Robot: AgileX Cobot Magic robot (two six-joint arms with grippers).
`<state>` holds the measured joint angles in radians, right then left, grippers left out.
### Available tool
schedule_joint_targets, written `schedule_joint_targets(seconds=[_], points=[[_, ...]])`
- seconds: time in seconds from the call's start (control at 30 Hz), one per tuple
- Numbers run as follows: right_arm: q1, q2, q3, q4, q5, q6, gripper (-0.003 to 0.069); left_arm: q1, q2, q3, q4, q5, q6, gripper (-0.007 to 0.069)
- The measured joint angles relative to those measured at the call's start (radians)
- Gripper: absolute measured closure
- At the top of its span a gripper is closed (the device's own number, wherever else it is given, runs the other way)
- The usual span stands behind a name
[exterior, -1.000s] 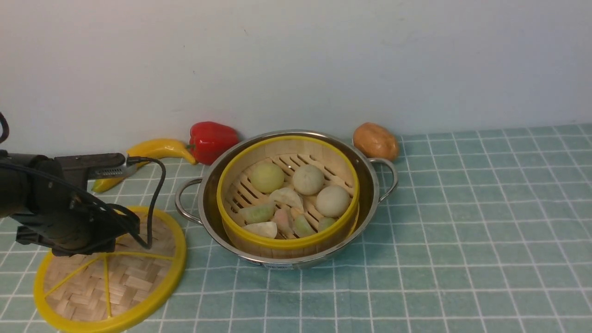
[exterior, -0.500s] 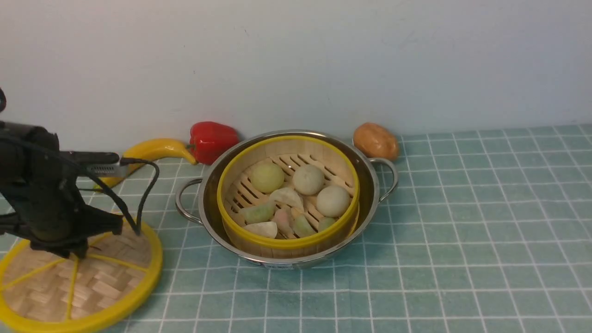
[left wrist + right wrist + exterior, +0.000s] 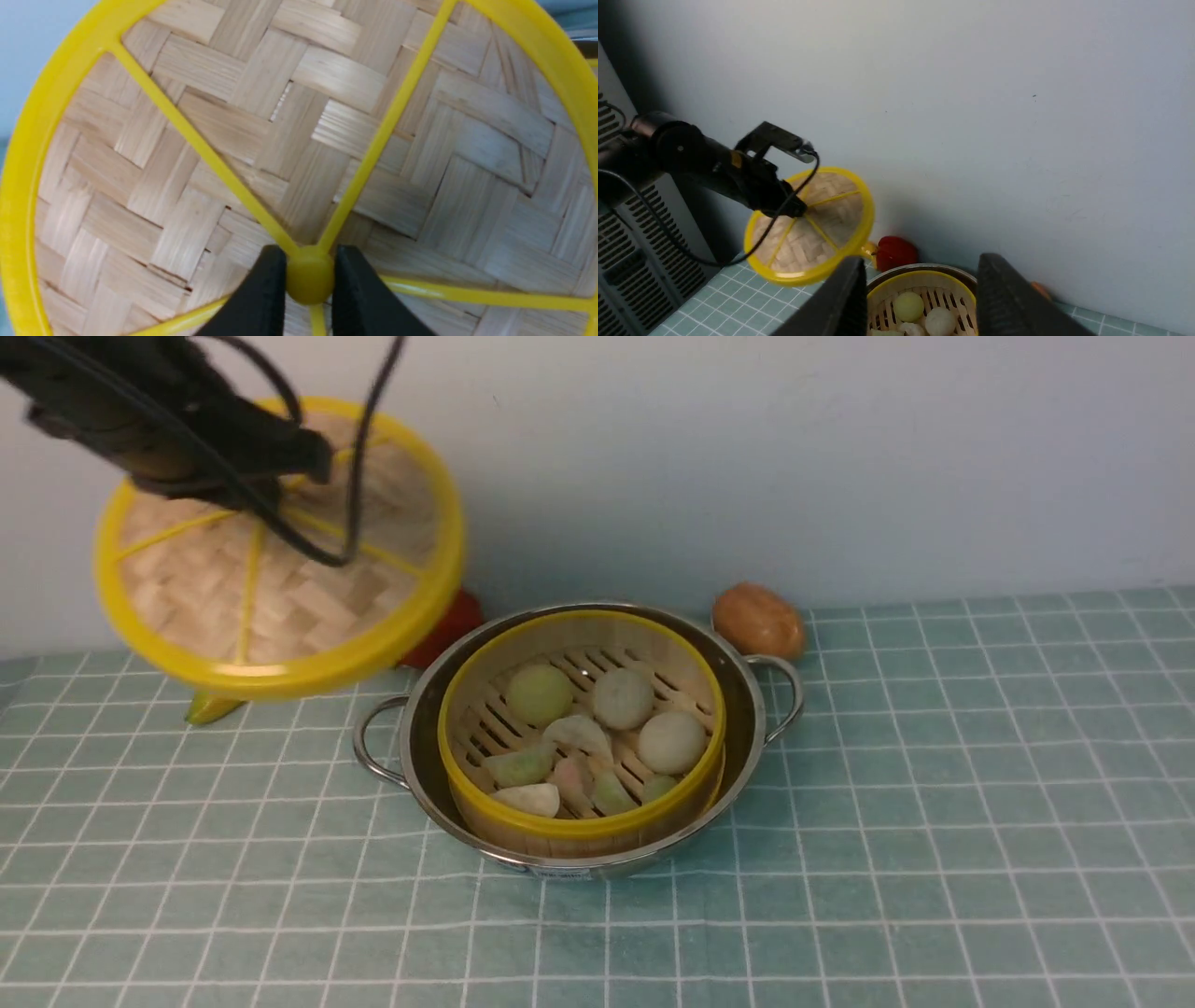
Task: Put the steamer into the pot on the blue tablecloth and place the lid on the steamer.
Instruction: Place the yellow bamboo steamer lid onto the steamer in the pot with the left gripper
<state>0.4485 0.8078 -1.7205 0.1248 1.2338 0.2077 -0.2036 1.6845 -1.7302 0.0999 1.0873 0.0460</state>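
Left gripper (image 3: 309, 280): jaws closed on the central knob of the woven bamboo lid (image 3: 280, 560), raised above the teal-blue tablecloth (image 3: 280, 859). The bamboo steamer (image 3: 583, 821), seated inside the stainless-steel pot (image 3: 425, 737), lay below and rightward, toward the robot.

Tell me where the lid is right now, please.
In the front view, the lid is up on the left, in the left fingers' grip, above the banana and left of the pot.
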Motion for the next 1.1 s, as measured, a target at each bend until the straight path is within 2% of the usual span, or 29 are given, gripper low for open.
schedule_joint_targets(seconds=[0.13, 0.3, 0.5, 1.1], points=[[0.0, 0.0, 0.0, 0.0, 0.0, 0.019, 0.0324, -0.169, 0.09, -0.001, 0.005, -0.033, -0.001, 0.0505], [0.0, 0.0, 0.0, 0.001, 0.0, 0.027, 0.0324, -0.284, 0.217, -0.001, 0.11, -0.106, -0.063, 0.0505], [0.0, 0.0, 0.0, 0.003, 0.0, 0.042, 0.0324, -0.304, 0.284, -0.001, 0.151, -0.152, -0.091, 0.0505], [0.0, 0.0, 0.0, 0.003, 0.0, 0.046, 0.0324, -0.305, 0.32, -0.001, 0.091, -0.147, -0.092, 0.0505]])
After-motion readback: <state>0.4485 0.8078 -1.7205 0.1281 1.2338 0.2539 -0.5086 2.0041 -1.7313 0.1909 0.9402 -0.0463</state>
